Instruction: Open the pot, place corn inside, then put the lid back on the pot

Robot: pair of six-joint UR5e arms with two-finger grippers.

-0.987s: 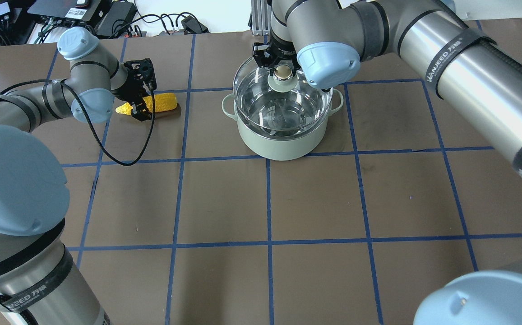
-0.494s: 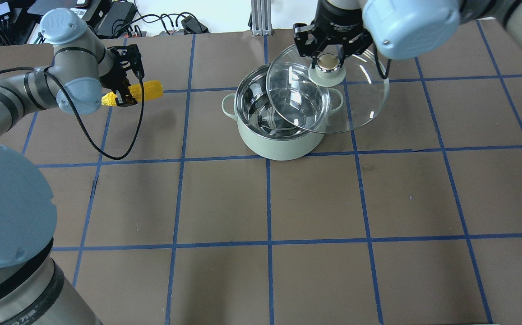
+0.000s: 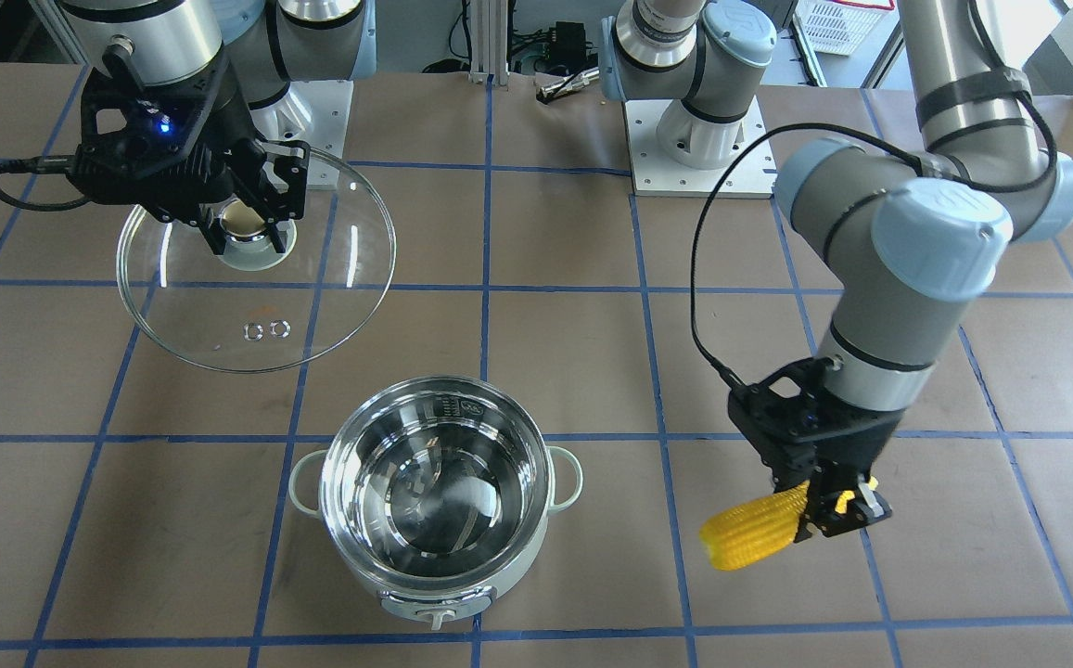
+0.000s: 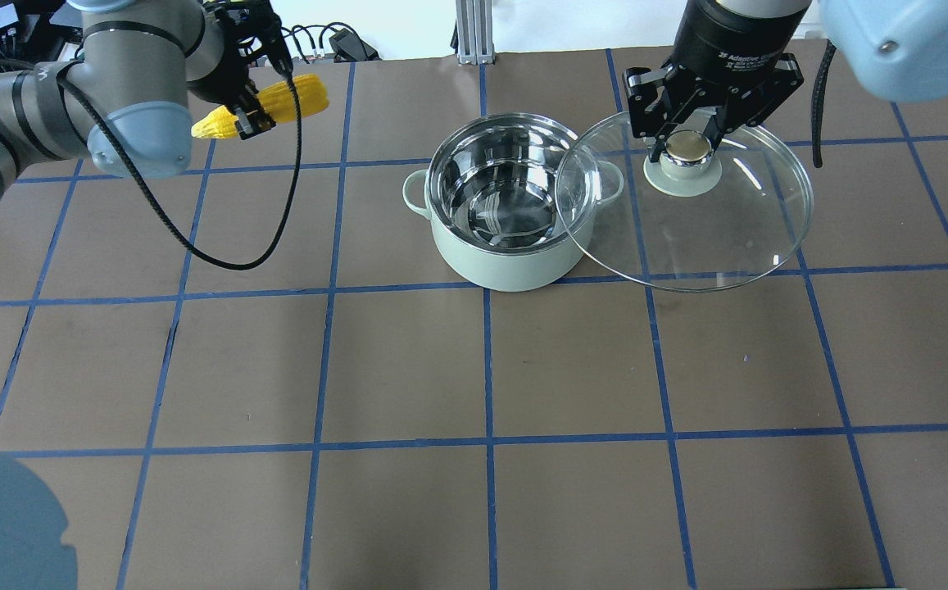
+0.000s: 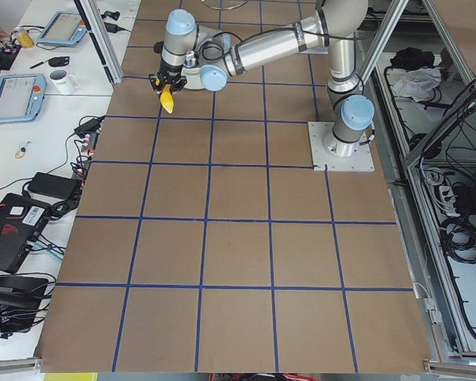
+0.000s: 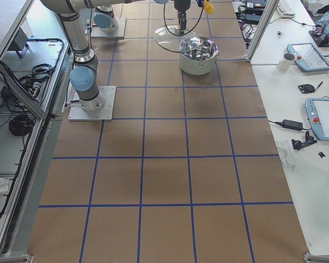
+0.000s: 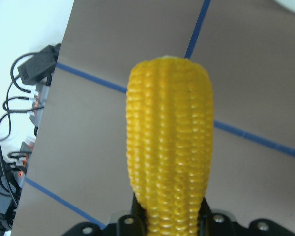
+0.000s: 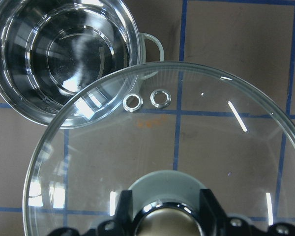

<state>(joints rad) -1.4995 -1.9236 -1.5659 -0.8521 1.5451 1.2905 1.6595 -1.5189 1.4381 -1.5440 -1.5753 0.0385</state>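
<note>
The mint-green pot [image 4: 508, 266] stands open on the table, its steel inside empty; it also shows in the front view [image 3: 462, 586]. My right gripper [image 4: 688, 141] is shut on the knob of the glass lid [image 4: 707, 239] and holds it in the air to the pot's right, its edge overlapping the pot's right handle. In the front view, that gripper [image 3: 244, 227] and the lid [image 3: 230, 325] are at the upper left. My left gripper [image 4: 246, 117] is shut on the yellow corn [image 4: 285, 100], held in the air left of the pot, but right of it in the front view [image 3: 751, 531].
Cables and electronics [image 4: 195, 33] lie along the far table edge, with an aluminium post [image 4: 469, 33] behind the pot. The two arm bases [image 3: 698, 139] stand at the robot side. Blue tape lines grid the brown table [image 4: 490, 369].
My right gripper lifted the lid off the pot and carried it to the right. My left gripper raised the corn off the table and moved it up and away from the robot.
</note>
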